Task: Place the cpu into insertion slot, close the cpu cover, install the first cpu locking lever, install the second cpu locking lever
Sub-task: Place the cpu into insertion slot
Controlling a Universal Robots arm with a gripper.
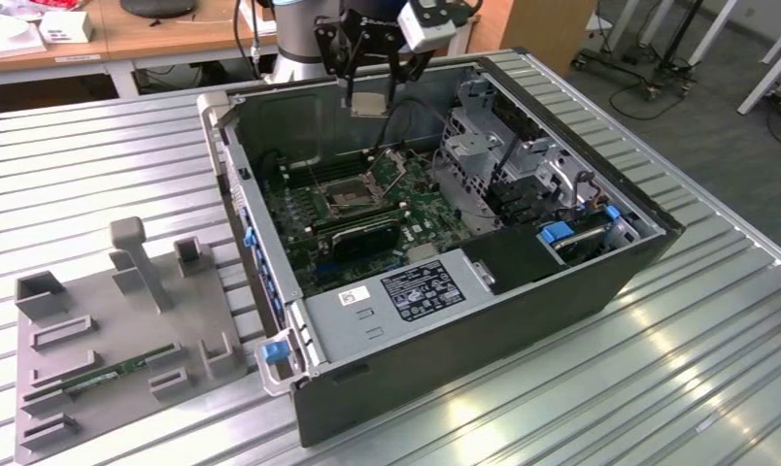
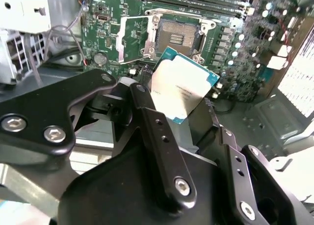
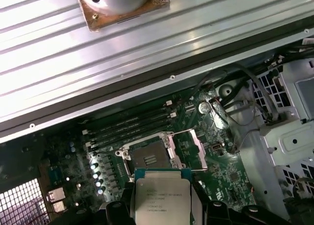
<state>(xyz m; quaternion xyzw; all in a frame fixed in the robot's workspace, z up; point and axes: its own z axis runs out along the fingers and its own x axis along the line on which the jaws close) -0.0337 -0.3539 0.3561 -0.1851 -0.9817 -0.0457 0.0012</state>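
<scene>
**Cpu clamped in my fingers, high above the empty socket**

My gripper point(image 1: 368, 100) is closed on the cpu point(image 2: 184, 87). My two fingers point(image 2: 149, 114) press on its opposite edges. The chip hangs in the air over the open computer case point(image 1: 494, 330), well above the motherboard point(image 1: 410, 228). The insertion slot point(image 3: 148, 158) lies below it, empty, with its contact field bare. The cpu cover point(image 2: 132, 38) is swung open and lies just beside the slot, so the way down looks free.

I see three risks. In the second wrist view the chip looks turned against the square of the slot. If I descend at this angle, a corner could land on the metal rim or on the fine contacts and bend them. My hold is only on thin edges, so a bump against the case wall or a cable could make the chip tilt or slip out. The open cover is close to the slot, and a small drift toward it could catch the chip on its frame.
</scene>
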